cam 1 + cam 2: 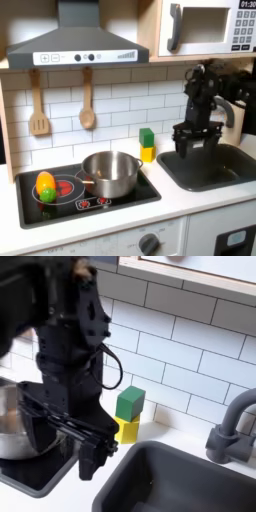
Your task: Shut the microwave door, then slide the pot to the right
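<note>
Your tool (193, 146) hangs with its jaws wide over the counter by the sink, holding nothing. The pot (110, 172) sits on the stove's right burner near the tabletop's middle: steel, rigid, likely slick, so push its wall. The door (200, 27) above appears shut.
</note>
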{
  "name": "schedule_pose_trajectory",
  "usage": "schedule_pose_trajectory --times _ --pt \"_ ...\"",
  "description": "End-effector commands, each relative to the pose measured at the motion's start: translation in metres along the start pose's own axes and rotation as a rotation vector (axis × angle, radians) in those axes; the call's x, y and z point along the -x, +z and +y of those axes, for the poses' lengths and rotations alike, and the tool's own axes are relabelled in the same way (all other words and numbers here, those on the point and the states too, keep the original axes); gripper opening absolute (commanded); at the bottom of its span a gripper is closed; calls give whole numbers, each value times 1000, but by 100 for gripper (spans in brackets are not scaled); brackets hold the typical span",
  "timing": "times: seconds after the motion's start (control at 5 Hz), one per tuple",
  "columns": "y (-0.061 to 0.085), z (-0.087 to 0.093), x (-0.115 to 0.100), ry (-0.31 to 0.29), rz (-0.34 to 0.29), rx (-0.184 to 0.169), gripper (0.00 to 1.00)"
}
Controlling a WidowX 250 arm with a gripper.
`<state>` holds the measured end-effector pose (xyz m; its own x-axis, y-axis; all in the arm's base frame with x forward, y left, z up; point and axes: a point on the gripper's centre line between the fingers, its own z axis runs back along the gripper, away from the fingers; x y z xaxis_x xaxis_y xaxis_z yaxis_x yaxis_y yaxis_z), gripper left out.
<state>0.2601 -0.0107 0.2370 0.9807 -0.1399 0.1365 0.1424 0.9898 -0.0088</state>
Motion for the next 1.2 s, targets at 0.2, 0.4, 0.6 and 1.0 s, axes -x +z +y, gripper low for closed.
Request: schedule_pose_trajectory --times 0.2,0.4,0.6,1.0 --pt "-4 25 -25 84 -9 -12 100" --pt "2 36 -34 118 -33 -23 100" --pt "0 44 -35 150 -34 -26 100" --pt "-8 65 -34 214 -12 -49 100"
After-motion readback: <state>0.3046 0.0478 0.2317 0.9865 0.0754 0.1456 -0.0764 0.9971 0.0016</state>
